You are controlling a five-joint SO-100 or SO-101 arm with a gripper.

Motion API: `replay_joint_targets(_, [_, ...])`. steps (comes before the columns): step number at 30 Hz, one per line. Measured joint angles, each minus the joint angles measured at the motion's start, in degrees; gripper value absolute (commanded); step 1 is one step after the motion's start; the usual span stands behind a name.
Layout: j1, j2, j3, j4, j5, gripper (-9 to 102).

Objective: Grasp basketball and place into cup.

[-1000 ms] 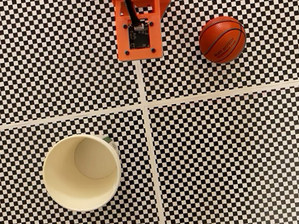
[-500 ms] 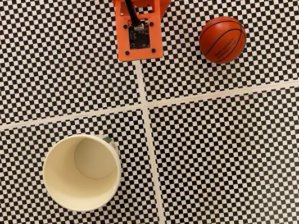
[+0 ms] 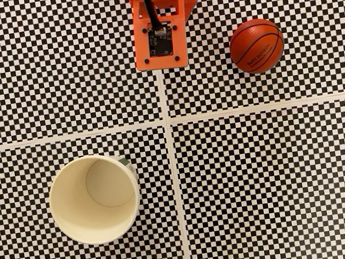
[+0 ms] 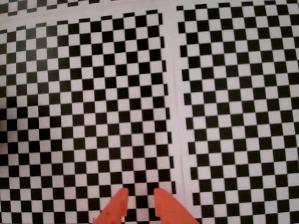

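Observation:
In the fixed view the orange-red basketball point(image 3: 256, 45) with black seams rests on the checkered mat at the upper right. The cream-white cup point(image 3: 94, 199) stands upright at the lower left, mouth up and with nothing inside. The arm's orange wrist block point(image 3: 158, 33) hangs over the top centre, left of the ball and well apart from it. In the wrist view my gripper point(image 4: 140, 192) pokes in from the bottom edge. Its two orange fingertips point(image 4: 120, 198) sit slightly apart over bare checkered mat, with nothing between them.
The black-and-white checkered mat point(image 3: 286, 184) covers the table. White seams point(image 3: 175, 168) split it into four panels. Open mat lies between the ball and the cup.

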Motion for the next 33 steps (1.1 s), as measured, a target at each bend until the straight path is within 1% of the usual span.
replay_joint_targets(14, [0.0, 0.0, 0.0, 0.0, 0.0, 0])
replay_joint_targets(17, [3.0, 0.0, 0.0, 0.0, -0.6, 0])
replay_joint_targets(19, [3.2, 0.0, 0.0, -0.1, 0.0, 0])
replay_joint_targets(28, [4.0, 0.0, -0.4, -1.1, -2.0, 8])
replay_joint_targets(31, [3.9, -0.1, -2.7, -1.0, -3.4, 9])
replay_joint_targets(33, [3.5, -3.1, -6.1, -1.0, -4.0, 9])
